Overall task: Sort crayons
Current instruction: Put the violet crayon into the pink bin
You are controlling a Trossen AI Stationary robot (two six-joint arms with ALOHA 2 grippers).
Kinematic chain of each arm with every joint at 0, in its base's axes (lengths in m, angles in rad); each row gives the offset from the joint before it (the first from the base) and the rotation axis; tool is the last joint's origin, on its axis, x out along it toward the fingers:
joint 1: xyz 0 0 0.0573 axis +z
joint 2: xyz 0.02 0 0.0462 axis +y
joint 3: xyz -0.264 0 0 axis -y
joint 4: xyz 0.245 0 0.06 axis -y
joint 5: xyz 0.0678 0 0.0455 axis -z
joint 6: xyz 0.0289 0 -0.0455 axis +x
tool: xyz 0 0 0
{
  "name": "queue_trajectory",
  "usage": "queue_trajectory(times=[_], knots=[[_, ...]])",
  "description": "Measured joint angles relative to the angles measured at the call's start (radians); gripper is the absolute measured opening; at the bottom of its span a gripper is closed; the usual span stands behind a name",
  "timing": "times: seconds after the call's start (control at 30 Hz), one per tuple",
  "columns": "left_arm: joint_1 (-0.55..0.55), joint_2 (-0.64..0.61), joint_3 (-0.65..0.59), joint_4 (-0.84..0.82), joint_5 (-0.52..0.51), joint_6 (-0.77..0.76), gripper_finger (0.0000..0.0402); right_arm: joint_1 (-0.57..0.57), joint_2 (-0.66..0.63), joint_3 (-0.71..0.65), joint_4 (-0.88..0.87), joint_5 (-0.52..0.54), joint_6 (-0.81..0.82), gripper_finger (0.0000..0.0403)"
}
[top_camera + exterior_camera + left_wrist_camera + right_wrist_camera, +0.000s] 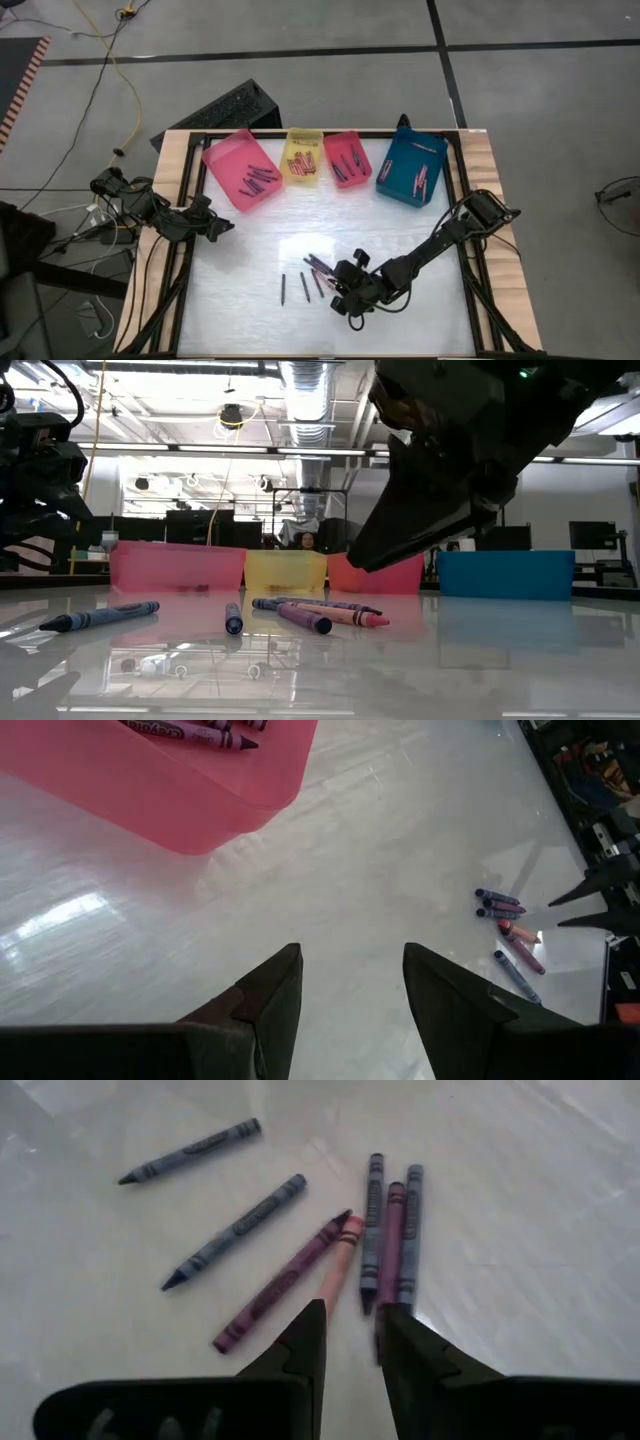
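Fingers [308, 1342] of the right gripper [352, 1342] are held slightly parted and empty just over the loose crayons [372, 1230], well apart from the pink tray [222, 160]; left gripper [350, 982] is parked open near that tray.

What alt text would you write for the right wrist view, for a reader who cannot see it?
The right gripper, its two dark fingers slightly apart and empty, hovers over seven loose wax crayons on the glossy white table. Five purple, blue and pink ones cluster near the fingertips; two blue ones lie apart, farther off.
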Motion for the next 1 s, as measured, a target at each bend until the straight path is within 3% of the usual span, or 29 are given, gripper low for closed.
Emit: queue_trajectory(times=[0.2, 1.0], knots=[[0.0, 0.0, 0.0, 0.0, 0.0, 0.0, 0.0165, -0.019, 0.0, 0.0, -0.119, 0.073, 0.057, 0.0092], [0.0, 0.0, 0.0, 0.0, -0.001, 0.0, 0.0165, -0.008, 0.002, 0.0, -0.105, 0.075, 0.057, 0.0092]])
